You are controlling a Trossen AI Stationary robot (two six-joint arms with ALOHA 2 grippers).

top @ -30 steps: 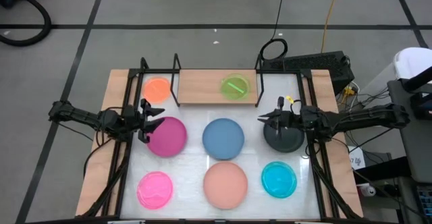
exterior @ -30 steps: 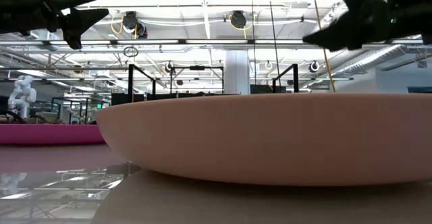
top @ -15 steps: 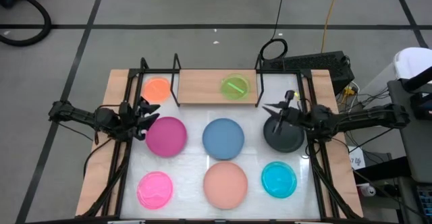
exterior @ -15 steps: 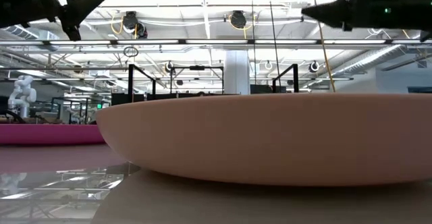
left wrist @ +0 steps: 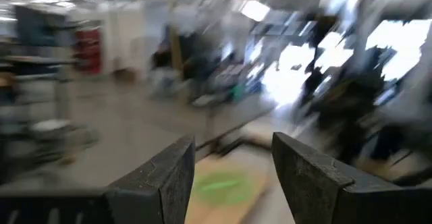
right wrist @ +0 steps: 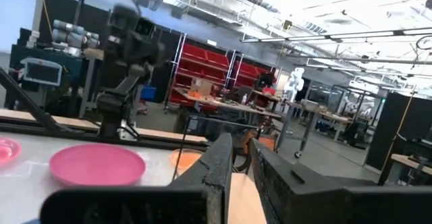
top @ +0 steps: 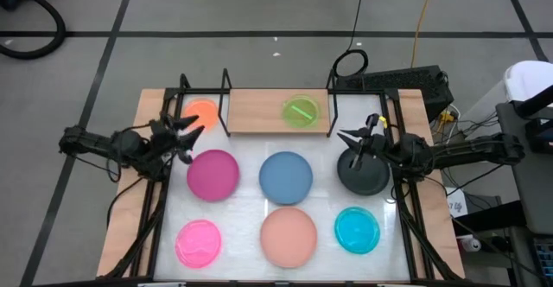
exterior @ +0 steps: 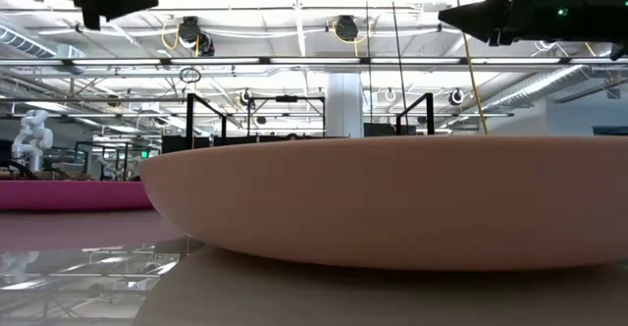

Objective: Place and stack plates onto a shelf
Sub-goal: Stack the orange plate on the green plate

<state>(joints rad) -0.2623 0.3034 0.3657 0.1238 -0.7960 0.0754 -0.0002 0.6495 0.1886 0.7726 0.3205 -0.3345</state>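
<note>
left claw (top: pixel 188 132) open beside orange plate (top: pixel 201 112), right claw (top: pixel 350 137) over black plate (top: pixel 363 175) — empty

Glossy plastic plates (top: pixel 287 177); matt light wood shelf (top: pixel 259 111), thin black metal uprights; glossy white tabletop (top: pixel 251 209).

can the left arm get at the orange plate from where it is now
Probably yes. The left claw hangs open right beside the orange plate, which sits alone at the shelf's left end; only a black upright stands close.
</note>
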